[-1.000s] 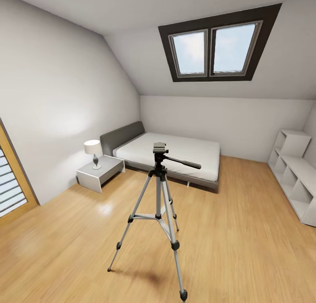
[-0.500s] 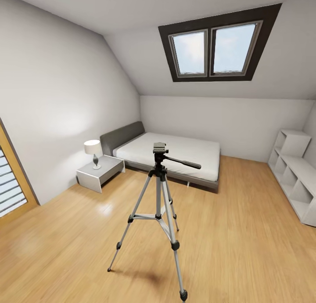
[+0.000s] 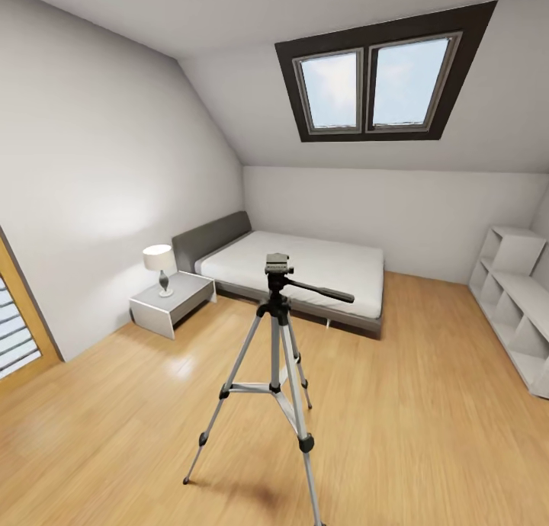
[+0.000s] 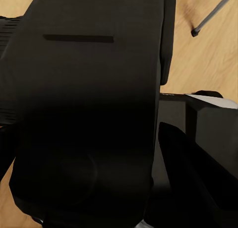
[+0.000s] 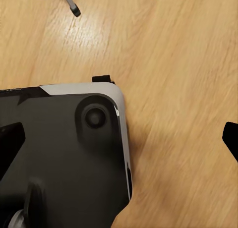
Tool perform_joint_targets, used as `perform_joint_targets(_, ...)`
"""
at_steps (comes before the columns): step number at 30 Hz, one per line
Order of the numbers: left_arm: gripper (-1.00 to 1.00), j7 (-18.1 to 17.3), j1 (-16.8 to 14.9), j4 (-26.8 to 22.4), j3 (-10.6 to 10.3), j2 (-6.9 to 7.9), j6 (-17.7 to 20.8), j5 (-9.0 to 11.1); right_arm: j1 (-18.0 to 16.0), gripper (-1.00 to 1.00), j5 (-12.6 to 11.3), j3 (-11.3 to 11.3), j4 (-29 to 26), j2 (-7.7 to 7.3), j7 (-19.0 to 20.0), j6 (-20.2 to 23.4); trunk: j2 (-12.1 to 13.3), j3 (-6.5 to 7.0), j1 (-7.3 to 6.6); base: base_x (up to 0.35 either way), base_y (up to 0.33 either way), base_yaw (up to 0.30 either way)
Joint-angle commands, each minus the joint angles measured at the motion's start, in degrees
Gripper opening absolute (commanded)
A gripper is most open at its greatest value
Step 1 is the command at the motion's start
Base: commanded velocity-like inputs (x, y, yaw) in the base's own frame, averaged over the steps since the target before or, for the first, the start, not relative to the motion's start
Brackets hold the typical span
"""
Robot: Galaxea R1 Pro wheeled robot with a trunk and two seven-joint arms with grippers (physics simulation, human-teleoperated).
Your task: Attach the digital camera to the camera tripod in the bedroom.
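Silver-legged and black-jointed, the camera tripod (image 3: 276,366) stands upright on the light wood floor (image 3: 427,419) in the middle of the bedroom, its three legs spread; its grey-black head plate (image 3: 278,265) sits bare at the top, and the long black pan handle (image 3: 320,290) juts from it toward the right, sloping slightly down; one black tripod foot (image 4: 195,32) shows in the left wrist view against the wood, and another foot (image 5: 75,11) shows in the right wrist view. Behind the tripod lies the low grey bed (image 3: 293,271) with its white mattress, headboard against the left wall; beside the bed stands a white nightstand (image 3: 171,305) carrying a small lamp (image 3: 160,267) with a white shade; above, a dark-framed double skylight (image 3: 377,80) is set in the sloped white ceiling; a white cubby shelf (image 3: 515,305) runs along the right wall, and a wood-framed door with slats (image 3: 17,320) shows at the left edge. Dark robot body panels crowd both wrist views, a black one with a silver-grey rim (image 5: 64,153) over the floor in the right one; whether the fingers of either gripper are open or closed cannot be told.
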Motion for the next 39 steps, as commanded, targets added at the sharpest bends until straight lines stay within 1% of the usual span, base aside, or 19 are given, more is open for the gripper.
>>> perform_joint_targets(1,-1.0,-0.3,0.0,0.1,-0.5,0.01,-0.2,0.5,-0.1,1.0,0.0,-0.4,0.2,-0.01,0.0,-0.4,0.0,-0.02,0.02,0.022,0.0,0.0)
perform_joint_targets(5,-1.0,-0.3,0.0,0.1,-0.5,0.01,-0.2,0.5,-0.1,1.0,0.0,-0.5,0.2,-0.02,0.0,-0.4,0.0,-0.02,0.02,0.023,0.0,0.0)
perform_joint_targets(14,-1.0,-0.3,0.0,0.0,-0.5,0.01,-0.2,0.4,-0.1,1.0,0.1,-0.4,0.2,-0.15,0.0,-0.5,0.0,-0.02,0.02,0.124,0.0,0.0)
perform_joint_targets(39,-1.0,-0.3,0.0,0.1,-0.5,0.01,-0.2,0.4,-0.1,1.0,0.0,-0.4,0.2,0.12,0.1,-0.2,0.0,-0.1,0.02,0.006,0.0,0.0)
